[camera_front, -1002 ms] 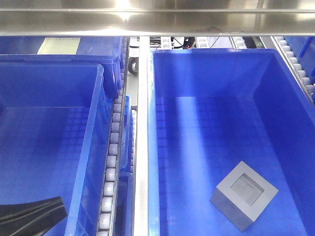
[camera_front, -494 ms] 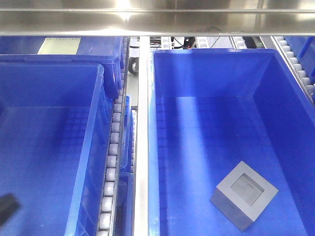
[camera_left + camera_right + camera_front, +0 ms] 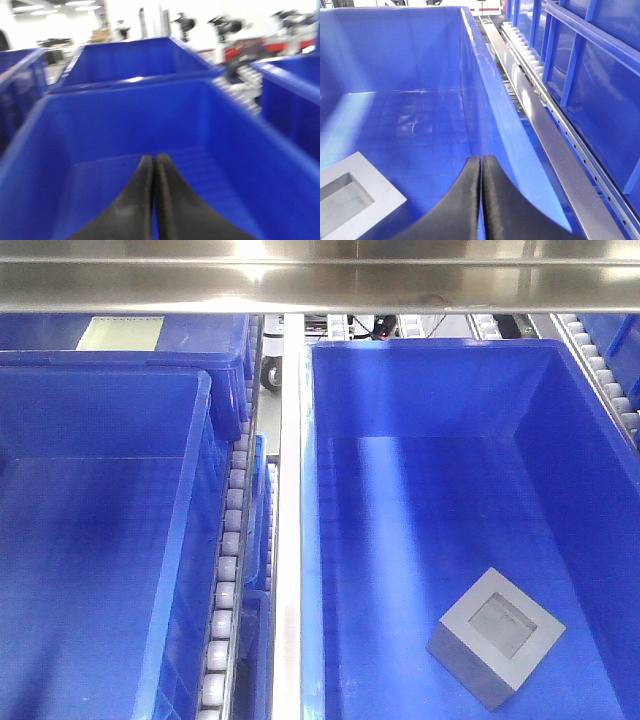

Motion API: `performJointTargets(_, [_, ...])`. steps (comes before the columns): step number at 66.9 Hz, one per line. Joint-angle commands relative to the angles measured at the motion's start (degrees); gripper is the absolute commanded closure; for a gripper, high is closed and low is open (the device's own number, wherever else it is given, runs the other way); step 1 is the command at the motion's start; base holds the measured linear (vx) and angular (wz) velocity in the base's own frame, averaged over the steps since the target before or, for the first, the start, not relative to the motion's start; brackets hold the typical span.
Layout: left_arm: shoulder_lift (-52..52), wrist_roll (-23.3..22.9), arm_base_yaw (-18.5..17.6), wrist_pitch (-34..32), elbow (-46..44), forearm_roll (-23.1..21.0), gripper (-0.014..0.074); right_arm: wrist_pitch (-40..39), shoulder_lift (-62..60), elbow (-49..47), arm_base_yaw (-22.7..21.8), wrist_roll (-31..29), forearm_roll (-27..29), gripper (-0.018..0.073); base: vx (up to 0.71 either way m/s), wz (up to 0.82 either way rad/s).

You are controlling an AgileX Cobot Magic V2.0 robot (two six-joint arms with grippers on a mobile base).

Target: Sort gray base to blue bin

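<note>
The gray base (image 3: pixel 496 636) lies on the floor of the right blue bin (image 3: pixel 440 490), near its front right corner, recess facing up. In the right wrist view the gray base (image 3: pixel 350 197) shows at the lower left, apart from my right gripper (image 3: pixel 481 159), which is shut and empty above the bin floor near its right wall. My left gripper (image 3: pixel 153 159) is shut with nothing between its fingers, hanging over another blue bin (image 3: pixel 125 125). Neither gripper shows in the front view.
A second blue bin (image 3: pixel 90 540) stands on the left, with a further one (image 3: pixel 130 335) behind it. A roller rail (image 3: pixel 228 570) and a metal divider (image 3: pixel 288 540) run between the bins. A steel bar (image 3: pixel 320 280) crosses the top. More rollers (image 3: pixel 525 50) run right of the bin.
The left gripper's black fingers, seen at the lower left of the front view a second ago, have withdrawn out of that view. The gray base has not moved.
</note>
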Motion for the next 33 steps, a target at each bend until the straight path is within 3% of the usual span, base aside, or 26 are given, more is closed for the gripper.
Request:
performJointTargets(1, [-0.8, -0.6, 2.3, -3.1, -1.5, 2.2, 0.0604, -3.1, 1.0, 0.2, -0.4, -0.7, -0.4, 0.0564, 0.0, 0.0])
performJointTargets(12, [-0.8, -6.0, 3.8, -2.4, -1.0, 5.8, 0.0604, -3.1, 1.0, 0.2, -0.4, -0.7, -0.4, 0.0564, 0.0, 0.0])
performJointTargets(29, [-0.8, -6.0, 3.8, -10.9, 7.5, 3.9, 0.0604, -3.1, 1.0, 0.2, -0.4, -0.7, -0.4, 0.0564, 0.0, 0.0])
performJointTargets(33, [-0.8, -6.0, 3.8, -10.0, 7.5, 4.0, 0.0604, -3.1, 1.0, 0.2, -0.4, -0.7, -0.4, 0.0564, 0.0, 0.0])
